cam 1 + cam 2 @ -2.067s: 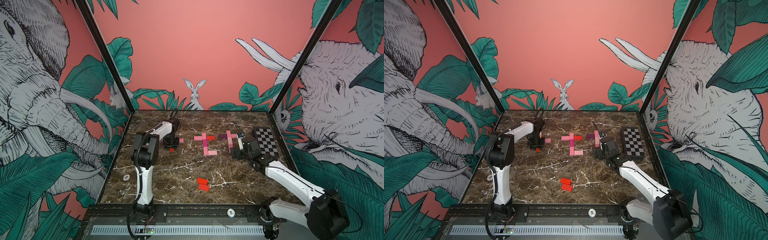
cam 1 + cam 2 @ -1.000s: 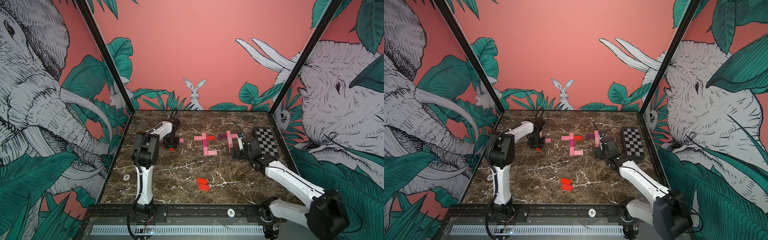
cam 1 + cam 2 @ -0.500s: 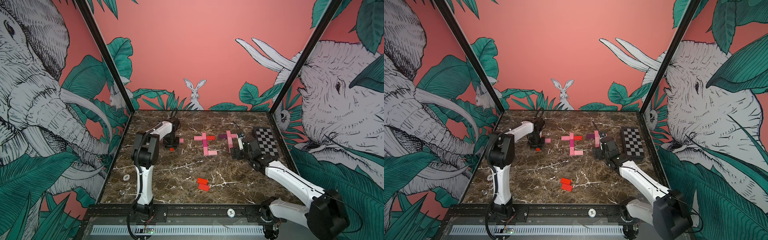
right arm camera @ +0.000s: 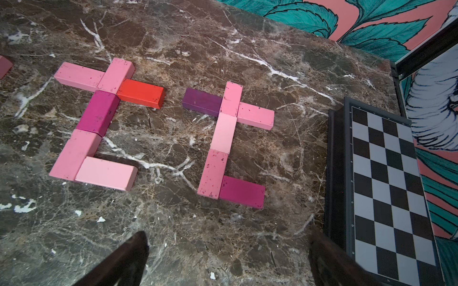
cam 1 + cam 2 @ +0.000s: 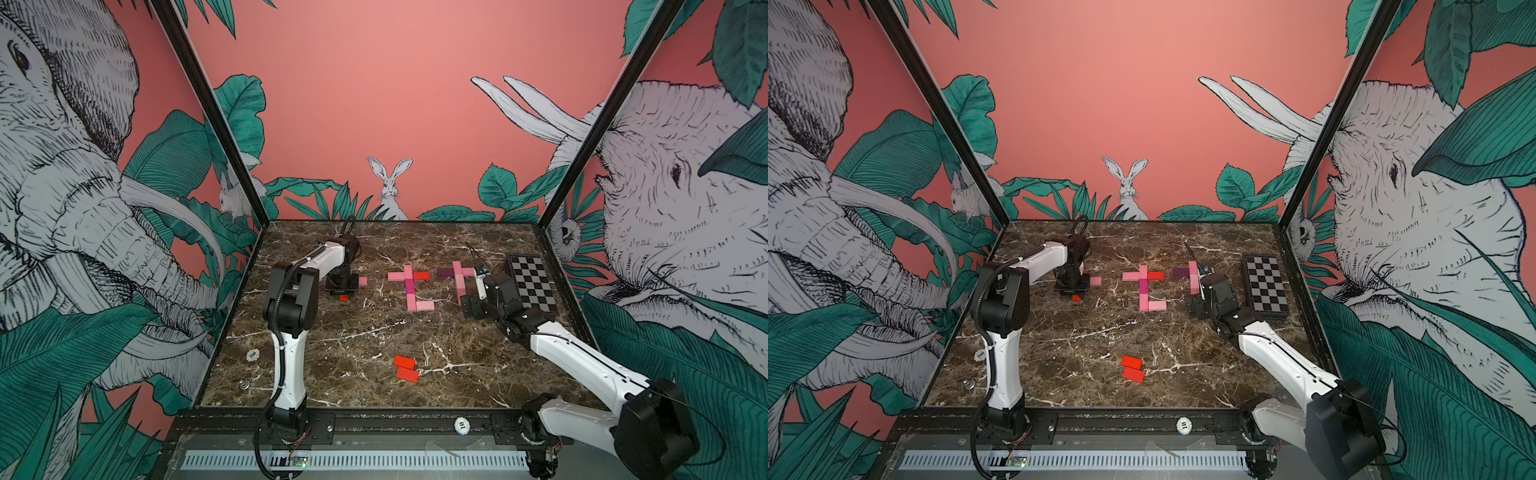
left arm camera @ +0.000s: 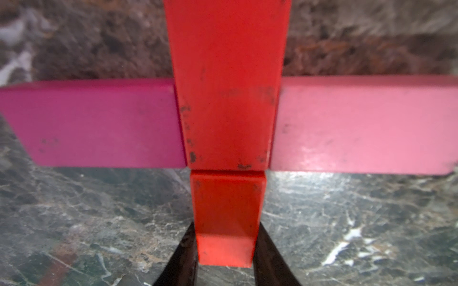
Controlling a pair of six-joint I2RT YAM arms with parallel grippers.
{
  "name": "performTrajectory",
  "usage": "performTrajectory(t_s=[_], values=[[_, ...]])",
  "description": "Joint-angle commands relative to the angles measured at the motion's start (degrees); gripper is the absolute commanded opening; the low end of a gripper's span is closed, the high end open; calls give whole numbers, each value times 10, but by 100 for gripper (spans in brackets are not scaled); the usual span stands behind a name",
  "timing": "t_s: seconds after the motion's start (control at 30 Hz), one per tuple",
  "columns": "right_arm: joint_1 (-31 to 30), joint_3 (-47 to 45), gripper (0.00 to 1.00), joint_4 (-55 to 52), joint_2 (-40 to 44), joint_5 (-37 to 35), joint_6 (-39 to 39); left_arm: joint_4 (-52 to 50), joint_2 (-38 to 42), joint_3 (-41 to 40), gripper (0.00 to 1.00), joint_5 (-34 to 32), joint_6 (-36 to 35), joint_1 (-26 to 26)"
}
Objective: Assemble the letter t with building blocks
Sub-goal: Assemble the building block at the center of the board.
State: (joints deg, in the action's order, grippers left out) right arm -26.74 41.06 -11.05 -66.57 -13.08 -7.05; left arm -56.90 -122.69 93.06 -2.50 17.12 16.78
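In the left wrist view my left gripper (image 6: 226, 237) is shut on a short red block (image 6: 226, 215) that lies on the marble. Its far end butts against a longer red block (image 6: 226, 86), which has a magenta block (image 6: 99, 126) and a pink block (image 6: 359, 126) on either side. In a top view this cluster sits under the left gripper (image 5: 341, 289) at the back left. Two finished letters of pink, magenta, red and purple blocks lie to its right: a middle letter (image 4: 99, 118) and a right letter (image 4: 228, 138). My right gripper (image 4: 228, 235) hovers open and empty in front of the right letter.
Two loose red blocks (image 5: 405, 368) lie near the table's front centre. A black-and-white checkered board (image 5: 532, 286) lies along the right wall beside the right arm. Small round tokens (image 5: 252, 355) sit near the front left edge.
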Motion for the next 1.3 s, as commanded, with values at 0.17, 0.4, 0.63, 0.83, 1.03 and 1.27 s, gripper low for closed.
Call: performTrajectory(t_s=[0.17, 0.4, 0.63, 0.83, 1.03, 1.27], values=[[-2, 9, 98, 10, 8, -1, 3, 15, -30, -2, 37, -14, 2, -4], [-2, 9, 98, 10, 7, -1, 3, 15, -32, -1, 37, -15, 3, -4], [-2, 9, 98, 10, 6, 0, 3, 14, -31, -3, 38, -13, 2, -5], [-2, 8, 98, 10, 6, 1, 3, 16, -27, -9, 53, -12, 0, -4], [-2, 7, 98, 14, 3, 3, 2, 23, -9, -27, 64, -12, -7, -4], [-2, 7, 98, 16, -1, 6, 0, 55, 36, -67, 77, 31, -28, -3]])
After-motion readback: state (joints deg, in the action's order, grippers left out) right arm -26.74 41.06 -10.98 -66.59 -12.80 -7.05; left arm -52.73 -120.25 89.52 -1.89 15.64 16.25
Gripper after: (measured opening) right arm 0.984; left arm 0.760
